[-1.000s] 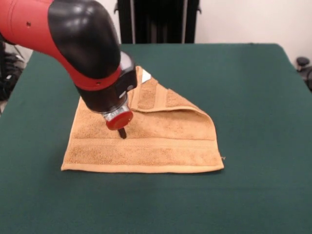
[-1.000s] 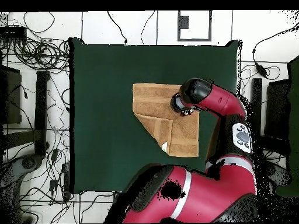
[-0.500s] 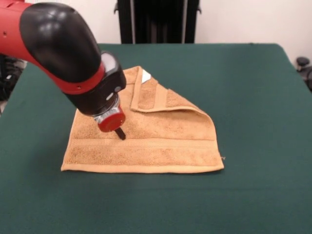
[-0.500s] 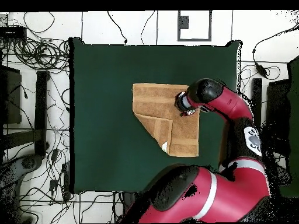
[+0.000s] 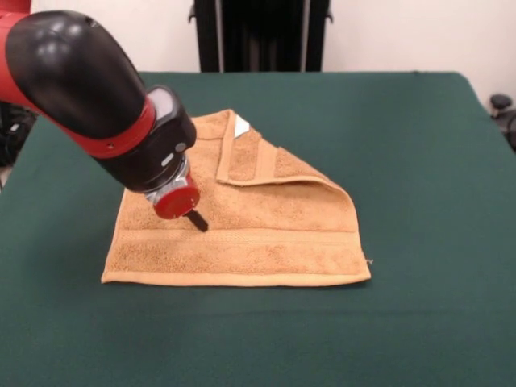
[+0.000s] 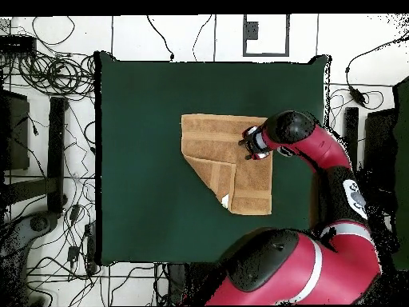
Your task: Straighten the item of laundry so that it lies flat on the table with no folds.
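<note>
The item of laundry (image 5: pixel 266 238), a tan-orange terry towel, lies on the green table (image 5: pixel 419 161) a little left of centre. Its near edge and left part lie flat. The far right corner is folded over onto the towel as a triangular flap (image 5: pixel 266 161), with a white label (image 5: pixel 241 126) showing at its tip. My gripper (image 5: pixel 197 220) hangs tilted over the towel's left-middle part, its dark tip at or just above the cloth. From overhead the gripper (image 6: pixel 249 145) sits over the towel (image 6: pixel 209 142) near its right edge, and the arm hides part of that side.
Black stand legs (image 5: pixel 258 36) rise behind the table's far edge. Cables (image 6: pixel 56 76) and dark equipment lie on the floor around the table (image 6: pixel 136 160). Wide bare green cloth surrounds the towel on all sides.
The arm's bulk has swung toward the picture's left in the front view, tilting the gripper more. Its tip stays at about the same spot on the towel. The towel has not moved.
</note>
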Available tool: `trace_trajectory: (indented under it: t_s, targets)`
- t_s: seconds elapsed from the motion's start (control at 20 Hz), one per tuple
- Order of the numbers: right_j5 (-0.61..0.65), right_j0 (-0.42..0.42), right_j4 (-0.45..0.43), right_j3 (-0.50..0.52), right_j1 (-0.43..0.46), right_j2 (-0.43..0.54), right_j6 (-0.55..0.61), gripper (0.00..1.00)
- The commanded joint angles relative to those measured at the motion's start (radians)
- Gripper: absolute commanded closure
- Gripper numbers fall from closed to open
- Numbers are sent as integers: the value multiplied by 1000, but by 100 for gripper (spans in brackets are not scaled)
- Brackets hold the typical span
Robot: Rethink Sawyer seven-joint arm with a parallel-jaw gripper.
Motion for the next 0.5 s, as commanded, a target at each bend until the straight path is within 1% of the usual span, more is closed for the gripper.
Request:
trace_trajectory:
  t_s: [0.05, 0.35, 0.5]
  targets:
    - [-45, 21, 23, 146, 127, 205, -138, 0]
    - [-35, -1, 29, 150, 139, 230, -143, 0]
    - [-22, 4, 24, 161, 120, 229, -119, 0]
